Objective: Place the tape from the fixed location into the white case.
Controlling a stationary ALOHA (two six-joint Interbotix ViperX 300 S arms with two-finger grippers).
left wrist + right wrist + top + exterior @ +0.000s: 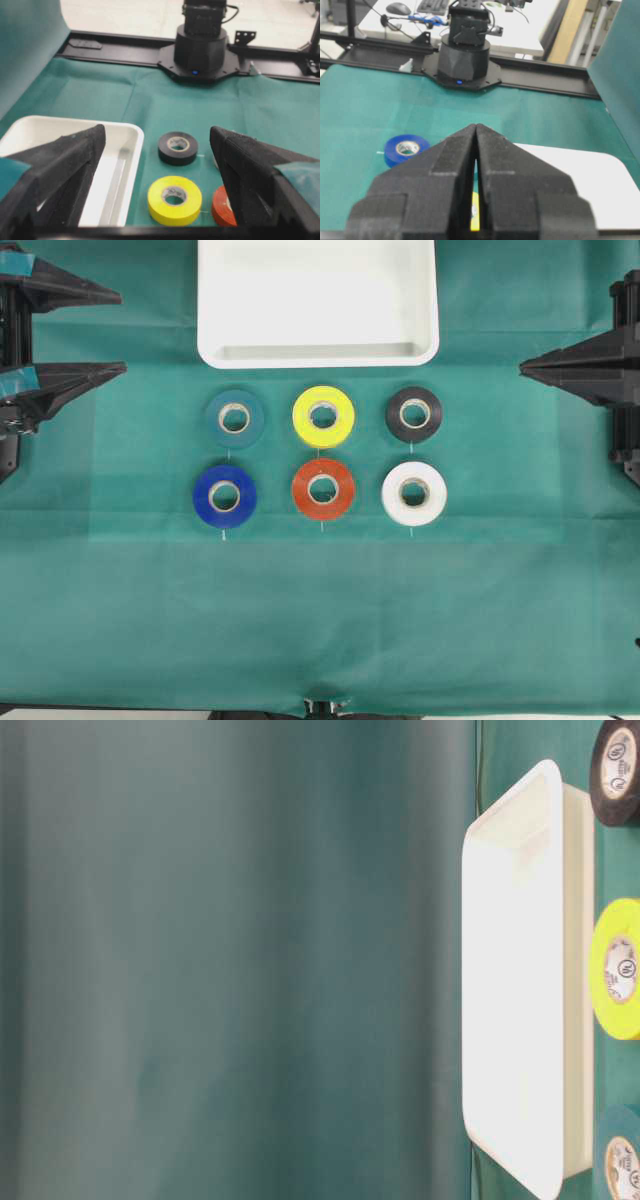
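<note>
Green cloth covers the bench (pixel 320 620); the tape (pixel 323 416) sits just beside the white case (pixel 318 350), core label visible. Left pincer (pixel 157 145) spread wide, right pincer (pixel 476 132) clenched, nothing held.

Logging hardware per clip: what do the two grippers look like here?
Both are matte black with long wedge-shaped fingers. The left gripper has teal tape patches on its fingers; the right gripper shows no tape. No cables are visible on either.
</note>
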